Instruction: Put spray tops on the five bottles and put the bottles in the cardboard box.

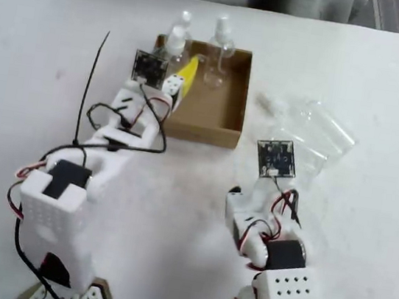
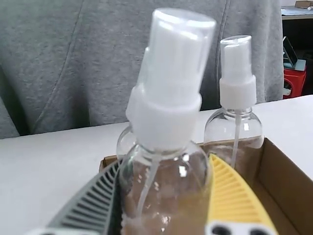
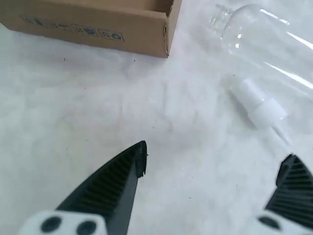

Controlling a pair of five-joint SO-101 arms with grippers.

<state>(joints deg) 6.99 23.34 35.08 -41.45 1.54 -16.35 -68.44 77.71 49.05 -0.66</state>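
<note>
My left gripper (image 2: 164, 169) is shut on a clear bottle (image 2: 164, 196) with a white spray top (image 2: 168, 83), holding it upright between the grey and yellow fingers over the cardboard box (image 1: 212, 110). Two more capped bottles (image 1: 220, 47) stand at the box's far side, one (image 2: 234, 117) just behind the held one. My right gripper (image 3: 215, 166) hangs open over bare table in front of the box corner (image 3: 166, 34). Beyond its fingertips lie a loose spray top (image 3: 257, 104) and an uncapped bottle (image 3: 264, 39) on its side.
To the right of the box, loose clear bottles (image 1: 317, 132) and a spray top (image 1: 269, 101) lie on the white table (image 1: 388, 79). The right arm (image 1: 272, 238) stands at the near right and the left arm (image 1: 67, 190) at the near left.
</note>
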